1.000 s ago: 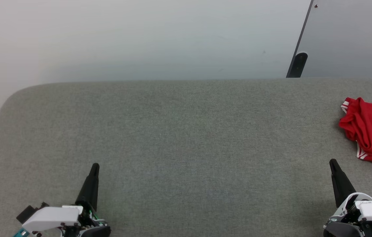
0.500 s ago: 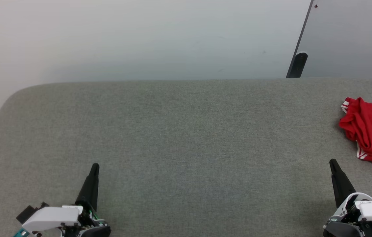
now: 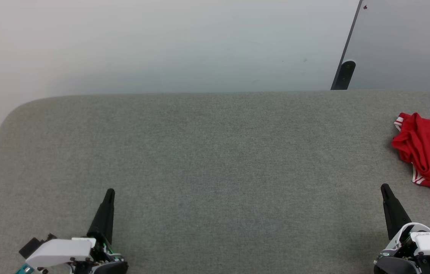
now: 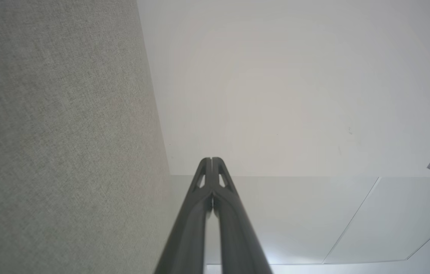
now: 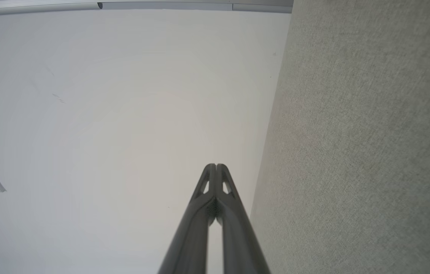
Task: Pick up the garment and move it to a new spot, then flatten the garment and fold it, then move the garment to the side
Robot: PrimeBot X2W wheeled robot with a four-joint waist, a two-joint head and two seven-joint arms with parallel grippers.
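Note:
The garment lies crumpled at the right edge of the grey fabric surface; it is bright red with red-and-white striped trim, and part of it is cut off by the frame. My right gripper rests at the lower right, shut and empty, a short way below and left of the garment and apart from it. My left gripper rests at the lower left, shut and empty, far from the garment. In the wrist views each pair of fingertips is pressed together: the left gripper, the right gripper.
A pale wall rises behind the surface's far edge. A grey panel with a dark post stands at the back right. The surface's rounded corner lies at the far left, with floor beyond it.

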